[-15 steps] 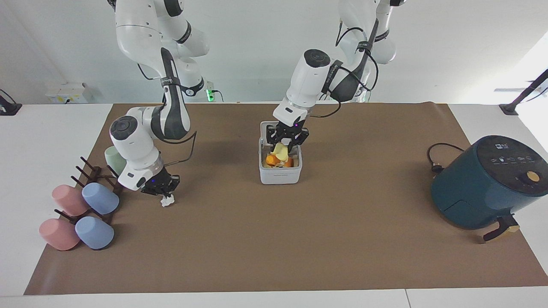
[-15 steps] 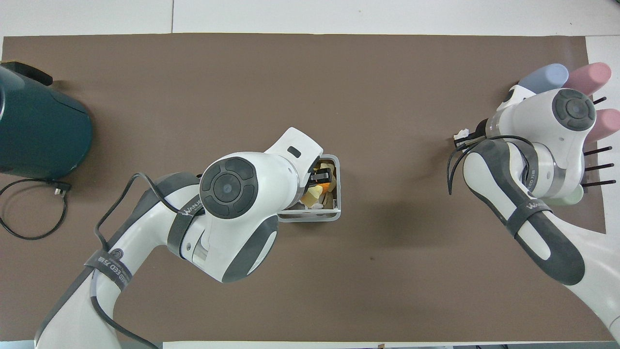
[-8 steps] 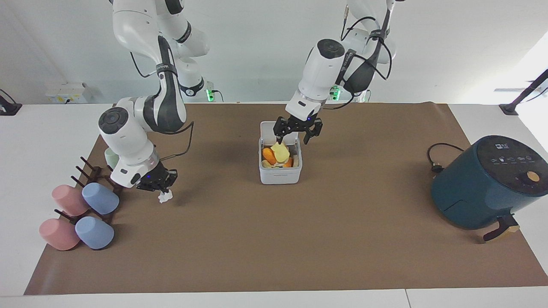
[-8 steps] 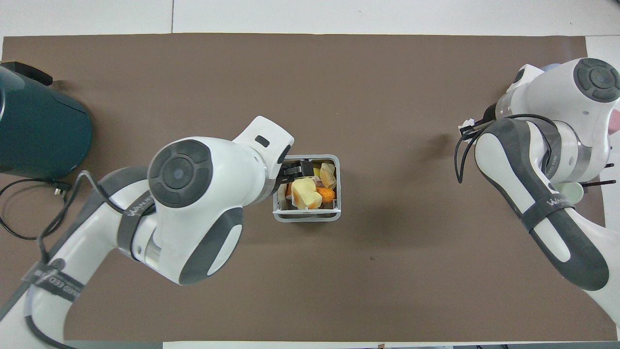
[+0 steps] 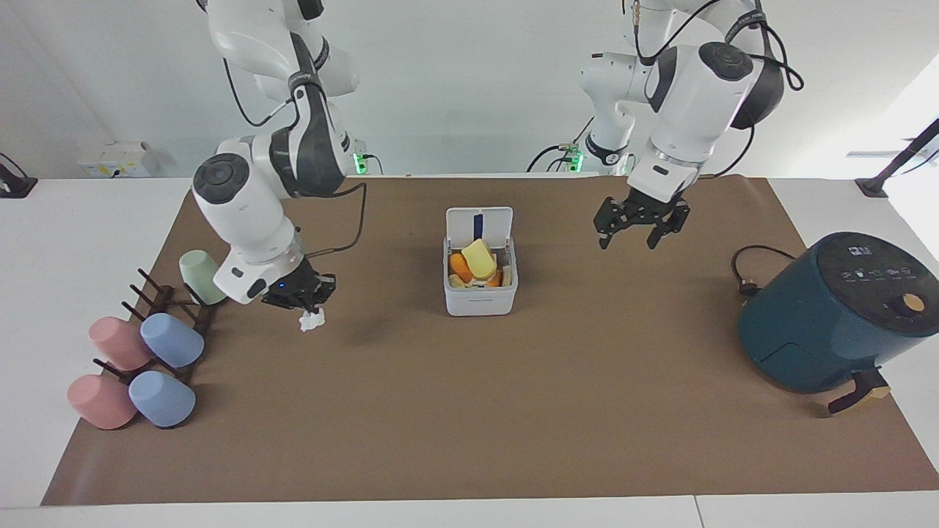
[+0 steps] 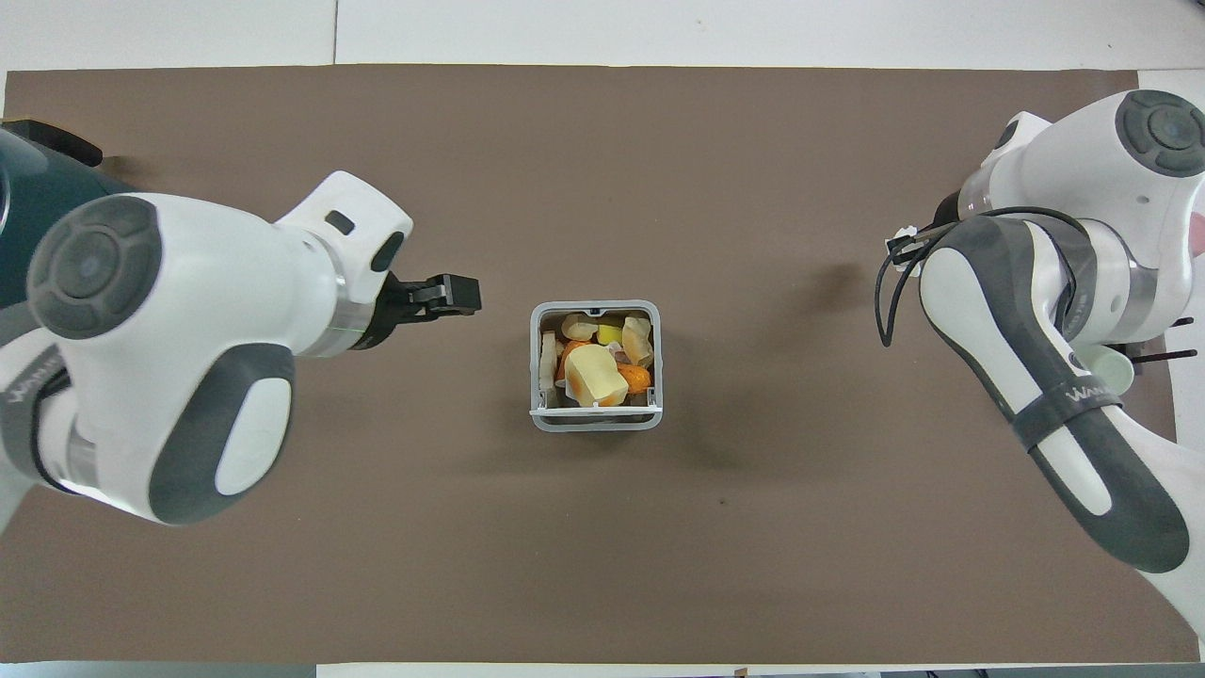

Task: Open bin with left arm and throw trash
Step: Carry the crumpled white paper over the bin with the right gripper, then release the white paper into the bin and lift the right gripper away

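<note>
Left pincer [image 5: 637,222] is hanging in the air with its fingers spread apart and nothing between them, over the bare brown mat between the bin [image 5: 480,293] and the air fryer [image 5: 836,315], toward the surface's edge where the robots are standing. In the overhead view this pincer [image 6: 450,295] is showing just beside the bin [image 6: 597,420], apart from it. Right pincer [image 5: 299,295] is gripping the crumpled white tissue wad [image 5: 312,320], which is dangling from its fingertips above the mat, between the bin and the cup rack [image 5: 158,308]; in the overhead view only a sliver of the tissue [image 6: 906,232] is peeking out from under the right arm.

Midway along the surface, the bin is sitting with its lid [image 5: 479,226] standing upright on the side nearest the robots. Inside, the pale-yellow wedge [image 5: 478,257] is lying on top, with the orange piece [image 5: 460,265] just beside it and other scraps underneath.

At the right arm's end of the surface, pink and blue cups [image 5: 147,370] are lying around the dark rack, and a pale-green cup [image 5: 199,276] is sitting nearer to the robots. The dark-teal air fryer is standing at the left arm's end, with its cord [image 5: 748,275] curling on the mat beside it.
</note>
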Robot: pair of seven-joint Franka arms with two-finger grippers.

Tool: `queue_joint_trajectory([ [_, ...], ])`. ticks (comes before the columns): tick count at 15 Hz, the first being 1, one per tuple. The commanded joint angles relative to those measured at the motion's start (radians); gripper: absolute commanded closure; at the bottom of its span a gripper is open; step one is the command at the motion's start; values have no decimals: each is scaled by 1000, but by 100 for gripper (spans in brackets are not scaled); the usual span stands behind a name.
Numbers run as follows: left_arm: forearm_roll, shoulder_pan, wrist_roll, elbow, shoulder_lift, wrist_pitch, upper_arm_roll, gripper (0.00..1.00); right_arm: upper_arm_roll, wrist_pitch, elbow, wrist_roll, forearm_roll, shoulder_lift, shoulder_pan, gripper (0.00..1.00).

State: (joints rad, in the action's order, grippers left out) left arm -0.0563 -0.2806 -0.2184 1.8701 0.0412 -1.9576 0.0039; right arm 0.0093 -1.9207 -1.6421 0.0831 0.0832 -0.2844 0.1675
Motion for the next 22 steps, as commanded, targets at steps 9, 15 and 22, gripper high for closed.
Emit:
queue_joint_trajectory([
  [9,33,205,214,-233,-14,308,-7,0,3,-179,-30,882,158,10,374,100],
  [15,39,205,241,-241,2,356,16,0,11,-330,-231,888,159,71,409,81],
  [22,36,207,289,-212,17,348,22,0,9,-305,-253,889,155,90,409,0],
])
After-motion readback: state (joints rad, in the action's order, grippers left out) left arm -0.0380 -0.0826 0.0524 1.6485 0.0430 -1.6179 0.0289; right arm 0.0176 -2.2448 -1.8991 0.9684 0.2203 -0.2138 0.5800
